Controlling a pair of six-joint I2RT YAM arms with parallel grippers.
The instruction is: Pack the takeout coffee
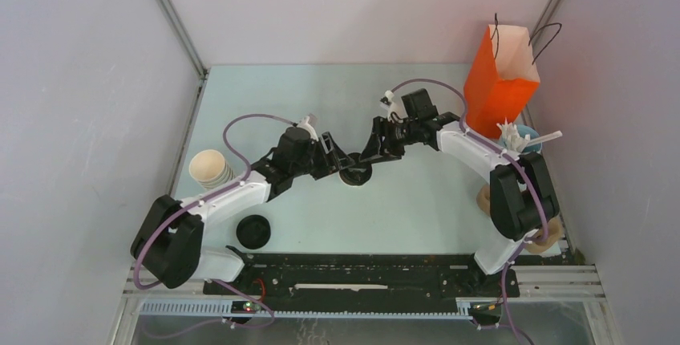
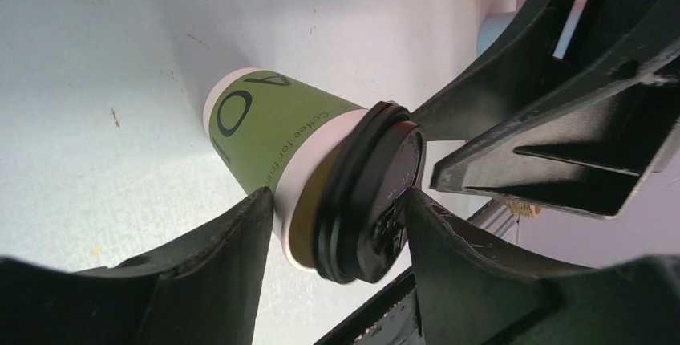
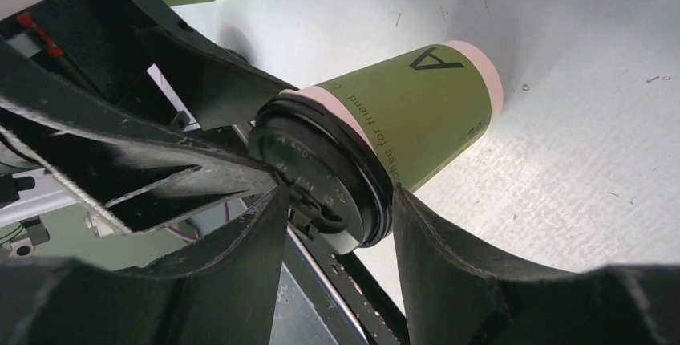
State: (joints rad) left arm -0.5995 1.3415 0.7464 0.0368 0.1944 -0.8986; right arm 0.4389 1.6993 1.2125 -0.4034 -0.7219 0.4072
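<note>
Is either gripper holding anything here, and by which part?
Both appear to grip the same lidded cup at its top: the right gripper across the lid rim, the left gripper across lid and the band under it.

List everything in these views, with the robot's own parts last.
lidded cup: one, olive-green with a black lid, upright mid-table
cup stack: one, lidless, white inside, left edge of the table
loose lid: one, black, near left
paper bag: one, orange with black handles, upright, far right
tub: one, blue, holding white sticks, beside the paper bag
cardboard pieces: two, beige, right edge, partly hidden by the right arm
table: one, pale teal
left end effector: one, black, fingers either side of the cup's lid
right end effector: one, black, fingers either side of the same lid
</note>
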